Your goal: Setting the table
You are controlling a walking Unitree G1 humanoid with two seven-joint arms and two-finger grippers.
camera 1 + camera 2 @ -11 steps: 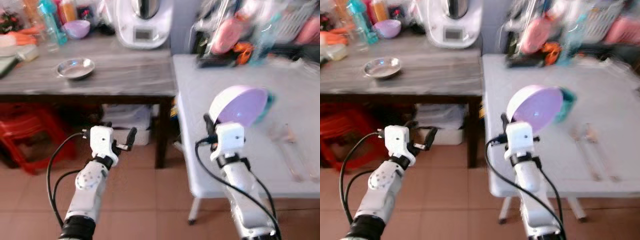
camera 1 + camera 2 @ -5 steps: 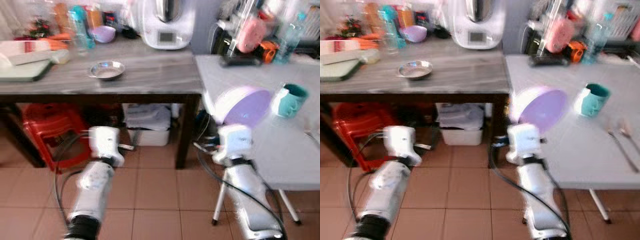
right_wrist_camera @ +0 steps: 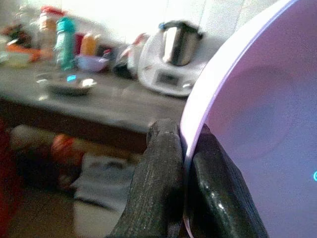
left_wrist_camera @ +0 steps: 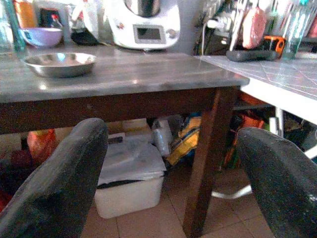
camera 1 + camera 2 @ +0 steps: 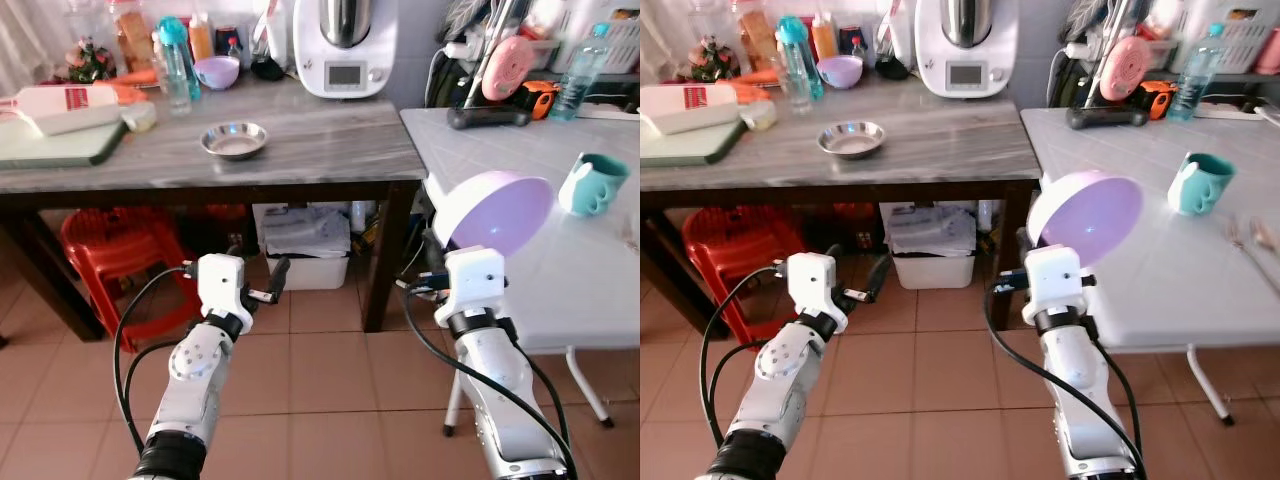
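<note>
The right hand (image 3: pixel 184 163) pinches the rim of a purple bowl (image 5: pixel 495 210), holding it tilted on edge in the air at the near left corner of the white tabletop (image 5: pixel 560 290), likely so it can be carried over and set down flat. A teal mug (image 5: pixel 594 184) stands farther right on that tabletop. The left hand (image 4: pixel 168 173) hangs low with fingers spread wide, empty. The right wrist view shows the two fingers (image 3: pixel 158 183) clamped either side of the rim; the left wrist view shows a steel dish (image 4: pixel 59 63) on the dark tabletop (image 4: pixel 148 74).

Lilac bowl (image 5: pixel 492 212), teal mug (image 5: pixel 593 184), red stool (image 5: pixel 107 250), grey-veined wooden table (image 5: pixel 330 150).
</note>
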